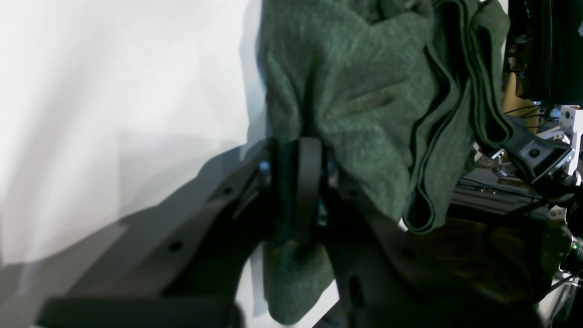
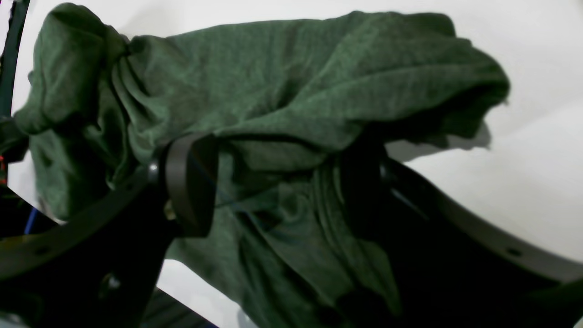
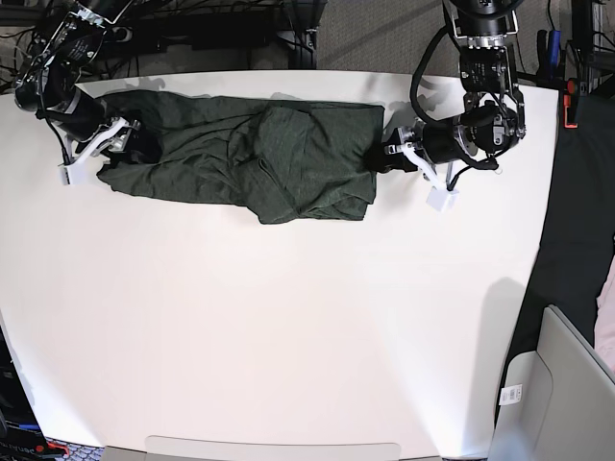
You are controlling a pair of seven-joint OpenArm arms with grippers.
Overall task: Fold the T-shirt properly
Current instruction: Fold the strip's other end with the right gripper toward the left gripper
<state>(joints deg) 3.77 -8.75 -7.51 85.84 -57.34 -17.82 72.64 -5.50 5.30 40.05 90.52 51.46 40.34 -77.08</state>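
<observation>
The dark olive-green T-shirt [image 3: 259, 158] lies stretched in a band along the far part of the white table [image 3: 288, 336], with a folded hump in its middle. My left gripper [image 3: 389, 158] is at the band's right end. In the left wrist view the left gripper [image 1: 298, 182] is shut on a pinch of the T-shirt [image 1: 355, 91], and hemmed folds hang beside it. At the band's left end is my right gripper [image 3: 125, 144]. Seen from the right wrist, the right gripper [image 2: 278, 182] stands open, its fingers wide apart, with bunched T-shirt [image 2: 282, 91] cloth lying between and over them.
Cables and dark equipment [image 3: 240, 29] run along the table's far edge. A grey bin-like object [image 3: 562, 384] with a white tag sits off the table's near right corner. The table's right edge [image 3: 543, 240] drops to a dark floor.
</observation>
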